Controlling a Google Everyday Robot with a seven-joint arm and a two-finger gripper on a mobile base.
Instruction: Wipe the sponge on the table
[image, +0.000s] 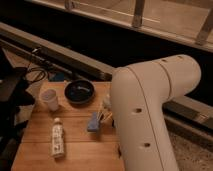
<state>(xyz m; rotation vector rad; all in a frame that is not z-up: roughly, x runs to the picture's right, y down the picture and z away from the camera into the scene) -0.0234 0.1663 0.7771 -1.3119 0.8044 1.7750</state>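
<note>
A blue sponge (93, 122) is held over the wooden table (75, 150), right of the table's middle. My gripper (104, 115) reaches down to it from behind the big white arm (150, 110), and its pale fingers (106, 114) are shut on the sponge's right end. The arm hides most of the gripper and the right part of the table.
A black bowl (79, 91) sits at the back of the table, just behind the sponge. A white cup (49, 99) stands to its left. A white bottle (58, 138) lies near the front left. Dark equipment (12, 95) and cables border the left edge.
</note>
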